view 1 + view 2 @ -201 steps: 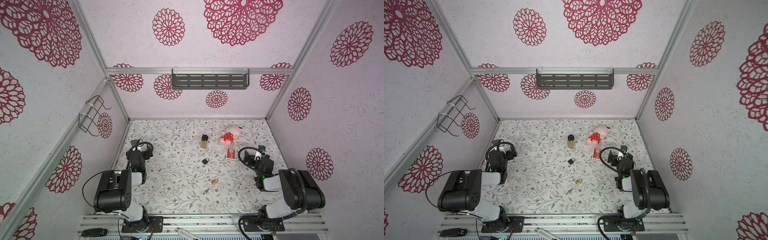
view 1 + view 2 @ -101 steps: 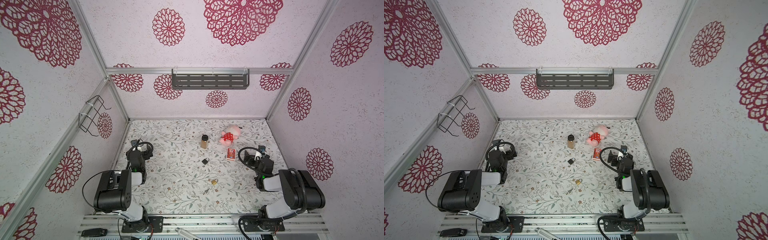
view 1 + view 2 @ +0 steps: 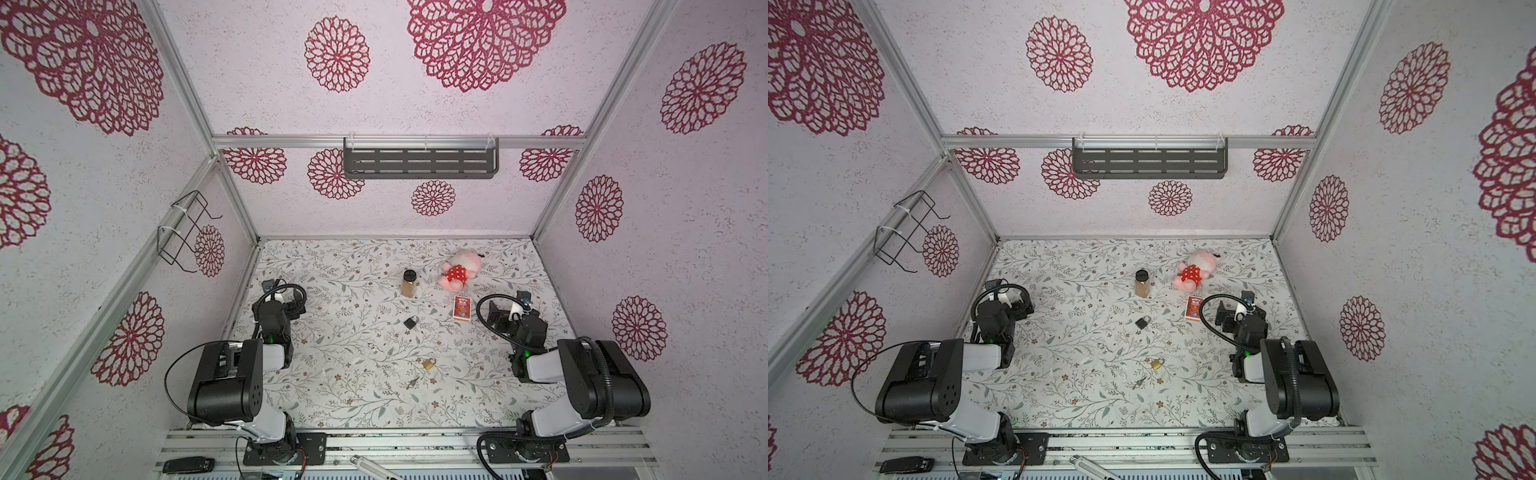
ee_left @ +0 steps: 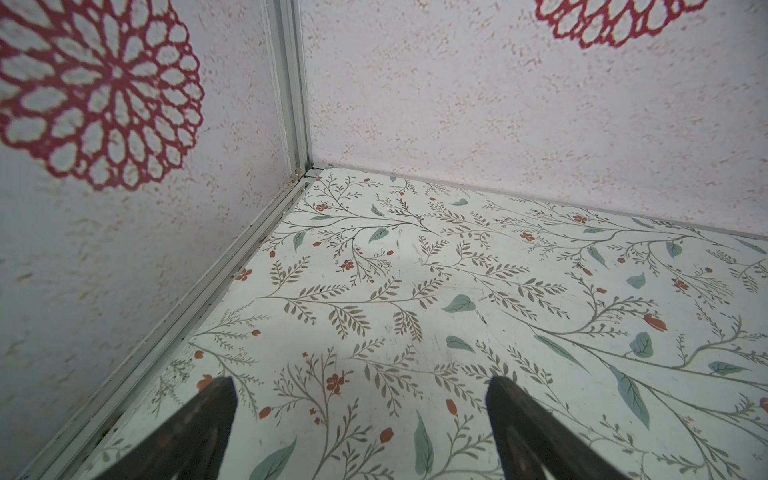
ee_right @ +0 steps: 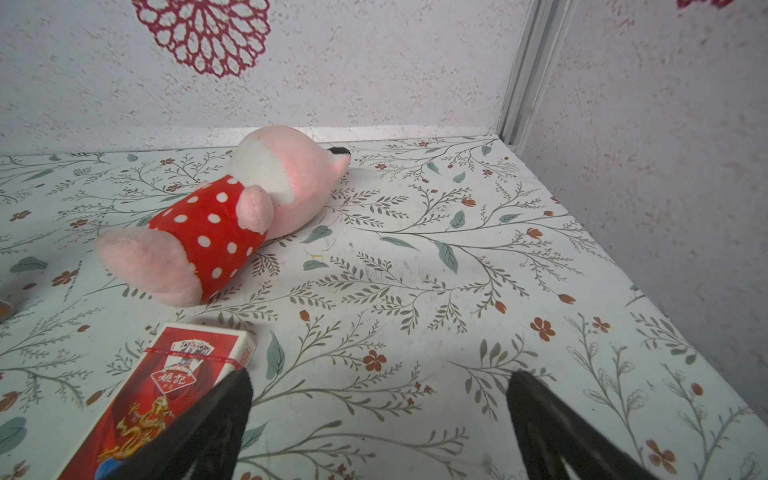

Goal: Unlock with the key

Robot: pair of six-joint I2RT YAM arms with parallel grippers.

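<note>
Key: a small metal key [image 3: 411, 382] lies flat on the floral tabletop [image 3: 332, 399], nearest the robot bases and near the middle. It is too small to tell which way its blade points.
Brass padlock: the brass padlock [image 3: 429, 364] sits just beyond the key, near it but apart.
Black padlock: the black padlock [image 3: 410, 322] lies farther back, well apart from the key. I cannot tell which lock the key fits.
Left gripper: the left gripper [image 4: 360, 380] has its jaws spread wide with nothing between them. It faces the back left corner, well apart from the key.
Right gripper: the right gripper [image 5: 380, 374] is also wide and empty, low over the table, with one finger just beside the playing-card box [image 5: 166, 386].
Jar: a brown jar with a black lid [image 3: 409, 283] stands upright behind the black padlock.
Plush toy: a pink plush toy in a red dotted dress [image 5: 216, 224] lies on its side, farthest back.
Step in hand: judging from this, nothing is grasped yet, so the key must be fetched first.
Doing it well: the key is thin and flat, so come straight down and pinch the head only, leaving the blade free. Let the other arm steady the padlock body with its keyhole exposed.
Risk: the key may skid or tip out of a shallow pinch.
</note>
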